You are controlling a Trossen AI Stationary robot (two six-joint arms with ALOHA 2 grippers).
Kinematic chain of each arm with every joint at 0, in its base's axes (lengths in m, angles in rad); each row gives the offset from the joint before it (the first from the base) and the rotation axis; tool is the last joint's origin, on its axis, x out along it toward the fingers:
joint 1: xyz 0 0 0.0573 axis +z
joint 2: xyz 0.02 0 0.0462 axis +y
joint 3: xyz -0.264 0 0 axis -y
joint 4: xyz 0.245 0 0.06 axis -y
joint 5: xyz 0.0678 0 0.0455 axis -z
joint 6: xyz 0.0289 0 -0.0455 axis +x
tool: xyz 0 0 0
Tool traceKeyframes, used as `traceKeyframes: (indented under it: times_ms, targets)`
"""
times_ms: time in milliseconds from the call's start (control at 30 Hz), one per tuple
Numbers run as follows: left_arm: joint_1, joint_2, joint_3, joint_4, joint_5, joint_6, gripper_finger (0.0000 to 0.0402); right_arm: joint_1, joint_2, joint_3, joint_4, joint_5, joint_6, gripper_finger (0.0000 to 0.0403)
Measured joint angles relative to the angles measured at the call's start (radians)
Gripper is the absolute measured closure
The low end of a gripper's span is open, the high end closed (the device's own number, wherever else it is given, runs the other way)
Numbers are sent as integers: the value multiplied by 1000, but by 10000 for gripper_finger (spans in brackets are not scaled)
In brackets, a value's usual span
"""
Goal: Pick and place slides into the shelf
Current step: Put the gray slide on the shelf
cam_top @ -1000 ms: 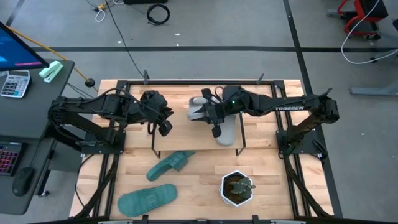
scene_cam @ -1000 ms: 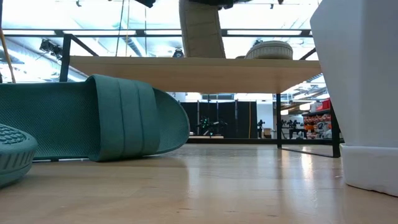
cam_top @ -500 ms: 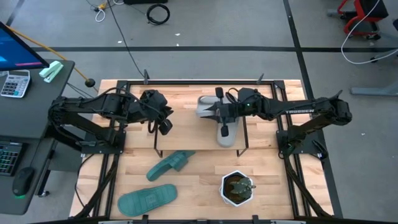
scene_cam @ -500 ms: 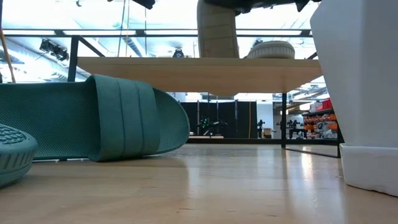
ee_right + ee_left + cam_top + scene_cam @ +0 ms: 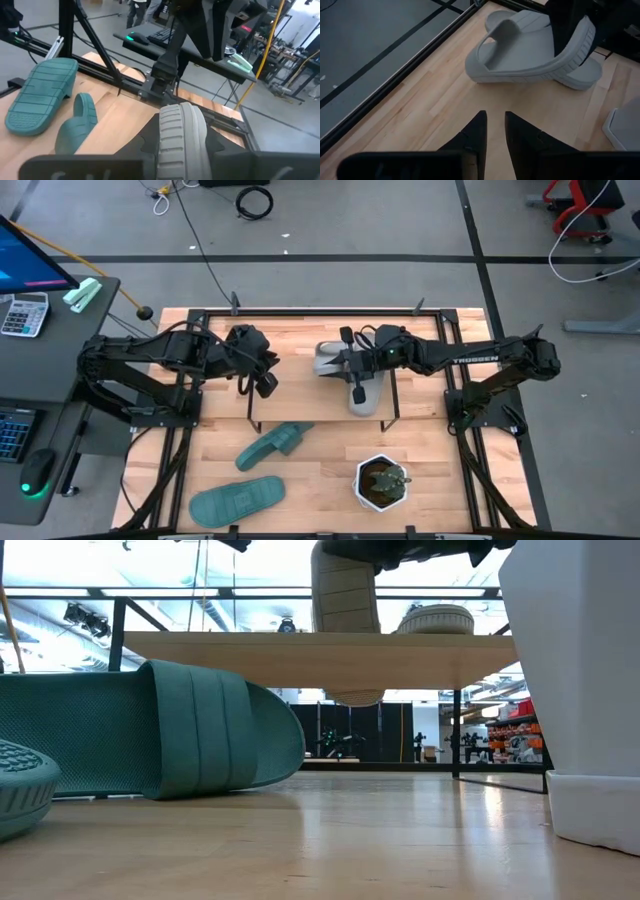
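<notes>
Two grey slides are at the shelf. One lies on the board, sole down. My right gripper is shut on the other, which stands steeply at the shelf's far edge. Both grey slides also show in the left wrist view. Two teal slides lie on the table in front of the shelf. My left gripper hovers over the shelf's left part, shut on nothing, its fingers almost together. My right gripper pinches the grey slide between its two fingers, one on each side of the ridged sole edge. It comes slanting from above and from the table's right. The slide is clear of the table, and its lower end hangs below the board.
A white pot with a small plant stands on the table near the front, right of the teal slides; it fills the right of the low view. One teal slide lies close to the low camera. Black frame rails edge the table.
My right gripper has carried the grey slide slightly toward the table's right and downward. The slide's lower end, earlier above the board, now shows below the shelf's far edge. The left arm has kept still.
</notes>
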Motion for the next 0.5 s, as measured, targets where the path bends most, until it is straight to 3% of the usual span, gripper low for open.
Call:
traceKeyframes:
  times_ms: [500]
  targets:
    - [0,0,0,7,-14,26,326,42,-1,-72,8,-20,128,337]
